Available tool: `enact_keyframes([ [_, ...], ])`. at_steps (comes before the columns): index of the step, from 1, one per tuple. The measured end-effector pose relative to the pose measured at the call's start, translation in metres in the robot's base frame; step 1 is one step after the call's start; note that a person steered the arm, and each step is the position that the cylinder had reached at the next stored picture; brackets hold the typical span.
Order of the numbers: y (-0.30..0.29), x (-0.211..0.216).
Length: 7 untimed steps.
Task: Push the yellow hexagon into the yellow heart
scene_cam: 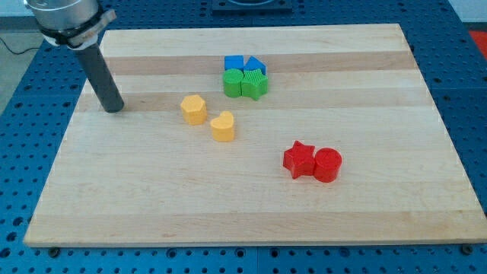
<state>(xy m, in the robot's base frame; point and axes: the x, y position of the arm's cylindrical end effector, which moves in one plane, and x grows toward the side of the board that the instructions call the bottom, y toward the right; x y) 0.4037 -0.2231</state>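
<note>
The yellow hexagon point(193, 109) sits left of the board's middle. The yellow heart point(223, 126) lies just to its lower right, with a small gap between them. My tip point(113, 107) rests on the board near its left edge, well to the left of the hexagon and level with it. The dark rod rises from the tip toward the view's top left.
A blue cube point(233, 63), a blue triangle point(256, 65), a green cylinder point(233, 82) and a green star point(254, 82) cluster near the top middle. A red star point(299, 159) and a red cylinder point(328, 164) sit together at lower right. The wooden board point(251, 213) has blue table around it.
</note>
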Motion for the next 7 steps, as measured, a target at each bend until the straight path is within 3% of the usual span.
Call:
enact_keyframes([
  [3, 0.028, -0.016],
  [5, 0.093, -0.013],
  [7, 0.124, 0.033],
])
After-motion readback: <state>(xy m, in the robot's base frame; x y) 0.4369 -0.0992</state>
